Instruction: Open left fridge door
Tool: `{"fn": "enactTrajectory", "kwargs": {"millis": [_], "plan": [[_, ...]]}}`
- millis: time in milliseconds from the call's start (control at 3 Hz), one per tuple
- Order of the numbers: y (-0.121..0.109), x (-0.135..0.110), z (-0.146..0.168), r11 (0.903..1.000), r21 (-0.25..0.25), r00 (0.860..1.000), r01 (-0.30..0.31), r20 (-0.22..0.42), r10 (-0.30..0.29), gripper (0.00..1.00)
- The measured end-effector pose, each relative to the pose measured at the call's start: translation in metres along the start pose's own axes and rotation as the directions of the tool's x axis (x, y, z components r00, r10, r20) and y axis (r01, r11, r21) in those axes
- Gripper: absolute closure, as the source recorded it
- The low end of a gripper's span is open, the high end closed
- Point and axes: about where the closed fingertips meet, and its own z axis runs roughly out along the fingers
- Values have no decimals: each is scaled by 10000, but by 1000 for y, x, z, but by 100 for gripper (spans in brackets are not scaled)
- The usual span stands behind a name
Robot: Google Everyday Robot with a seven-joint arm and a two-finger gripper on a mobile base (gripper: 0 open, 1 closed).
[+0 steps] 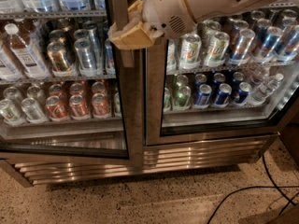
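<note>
Left fridge door (pixel 131 111), the tall glass one with a wide shiny steel frame and a black rim inside it, fills the left half of the view. Its steel side bar stands in the middle, right next to the side bar of the matching right glass door (pixel 154 101). I cannot tell if the left door is shut tight or open a tiny bit.

The tan gripper (pixel 127 31) is up near the top, right in front of the left door's steel side bar. It looks like it touches the bar, but I cannot be sure. I cannot tell if its jaws are open or closed. The fat white robot arm (pixel 210 3) comes in from the top right and goes across the right door.

Behind the left glass are rows of silver and red drink cans (pixel 79 104) on wire shelves, and a bottle with brown drink (pixel 21 50) at the far left. Behind the right glass are green and white cans (pixel 203 48) up high and dark blue cans (pixel 222 93) lower down.

Under both doors runs a steel grille with long slats (pixel 140 160). Below it is a speckled stone floor (pixel 117 199). A thin black cable (pixel 243 190) lies on the floor at the right.
</note>
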Motion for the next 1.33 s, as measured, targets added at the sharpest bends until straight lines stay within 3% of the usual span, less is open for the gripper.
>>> {"fn": "enactTrajectory", "kwargs": {"millis": [1333], "plan": [[18, -6, -1, 9994, 6, 9992, 352, -167, -352, 100]]}}
